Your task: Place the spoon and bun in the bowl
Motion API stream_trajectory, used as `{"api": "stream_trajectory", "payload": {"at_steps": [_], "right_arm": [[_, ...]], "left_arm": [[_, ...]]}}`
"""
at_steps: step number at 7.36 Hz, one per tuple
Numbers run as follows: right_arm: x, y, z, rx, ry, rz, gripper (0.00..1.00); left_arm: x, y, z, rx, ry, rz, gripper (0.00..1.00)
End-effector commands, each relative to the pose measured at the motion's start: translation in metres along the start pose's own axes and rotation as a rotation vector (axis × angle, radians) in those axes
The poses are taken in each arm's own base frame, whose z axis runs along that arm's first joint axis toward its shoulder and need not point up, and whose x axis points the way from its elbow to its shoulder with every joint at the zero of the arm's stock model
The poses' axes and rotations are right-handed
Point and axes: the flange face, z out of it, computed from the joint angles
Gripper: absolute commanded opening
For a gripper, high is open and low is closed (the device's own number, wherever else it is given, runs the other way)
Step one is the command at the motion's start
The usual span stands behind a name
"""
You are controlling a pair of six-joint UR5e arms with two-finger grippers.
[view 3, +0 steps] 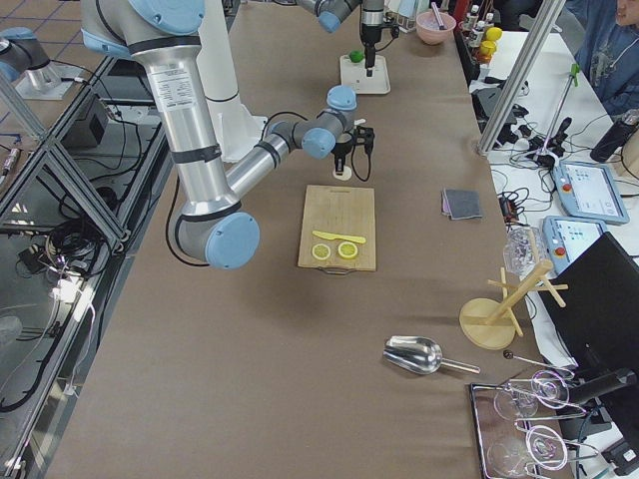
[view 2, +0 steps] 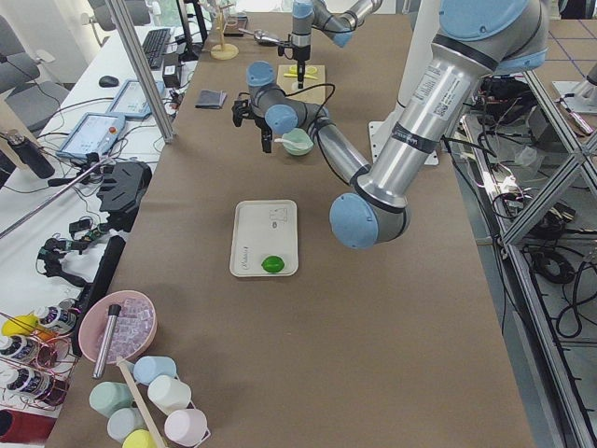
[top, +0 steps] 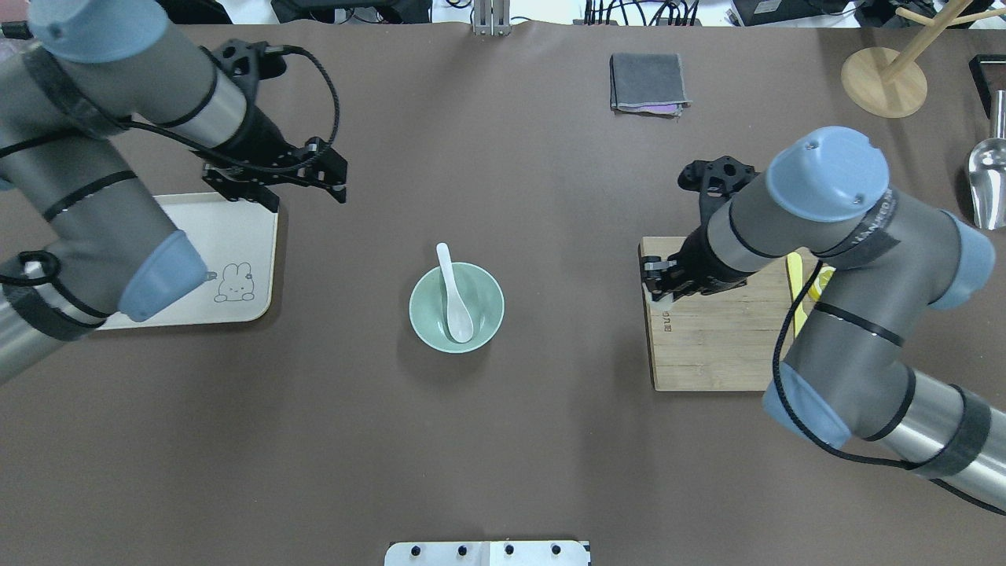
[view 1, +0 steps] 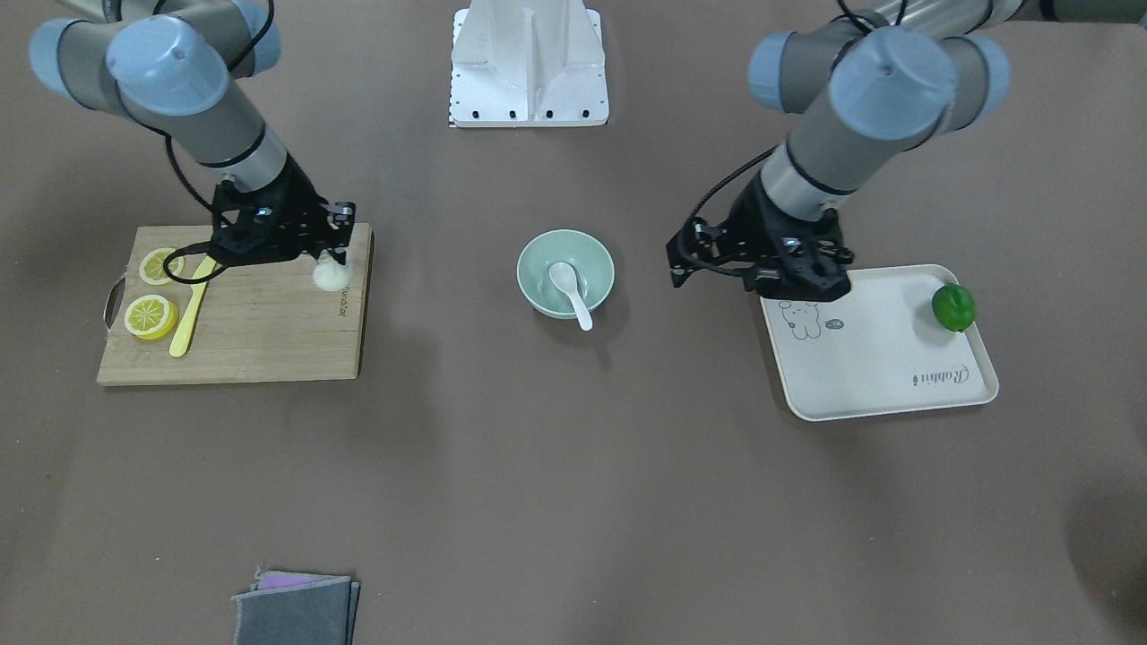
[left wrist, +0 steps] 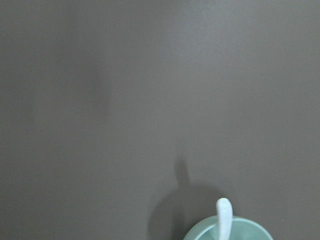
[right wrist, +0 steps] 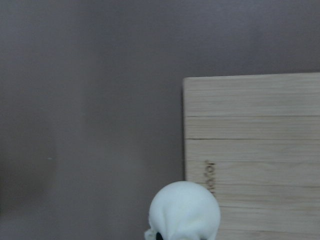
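The white spoon [view 1: 572, 291] lies in the mint-green bowl [view 1: 538, 260] at the table's middle, scoop inside and handle over the rim; both also show in the overhead view, the spoon [top: 454, 303] and the bowl [top: 424, 314]. The white bun [view 1: 329, 276] hangs in my right gripper above the edge of the wooden cutting board [view 1: 269, 331]. My right gripper [view 1: 333, 262] holds the bun up in the air and looks shut on it; the right wrist view shows the bun [right wrist: 184, 210] close between the fingers. My left gripper [view 1: 678, 262] is open and empty, between bowl and tray.
Two lemon slices [view 1: 150, 315] and a yellow knife [view 1: 190, 318] lie on the board's outer part. A cream tray [view 1: 878, 358] holds a green lime [view 1: 953, 307]. A grey cloth [view 1: 296, 609] lies at the table edge. The robot base [view 1: 529, 63] is behind the bowl.
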Motion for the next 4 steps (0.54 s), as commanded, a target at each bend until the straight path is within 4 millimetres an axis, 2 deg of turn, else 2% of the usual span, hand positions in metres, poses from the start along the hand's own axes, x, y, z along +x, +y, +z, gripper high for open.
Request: {"api": "stream_trajectory", "payload": {"at_steps": [1,2,3,4], "right_arm": [[-0.114,0.04,0.0,0.032,-0.065,0.098,0.0],[-0.162,0.044,0.009,0.039,-0.071,0.122,0.0],[-0.204,0.037,0.031,0.057,-0.057,0.153,0.0],[-0.232,0.033,0.044,0.064,-0.043,0.164,0.0]], "left_arm": [[-0.091,-0.001,-0.034,0.024,-0.056,0.066,0.99],[-0.117,0.0,-0.038,0.019,-0.07,0.087,0.98],[-0.121,-0.002,-0.042,0.023,-0.071,0.085,0.99],[-0.12,-0.002,-0.041,0.021,-0.071,0.086,0.99]]}}
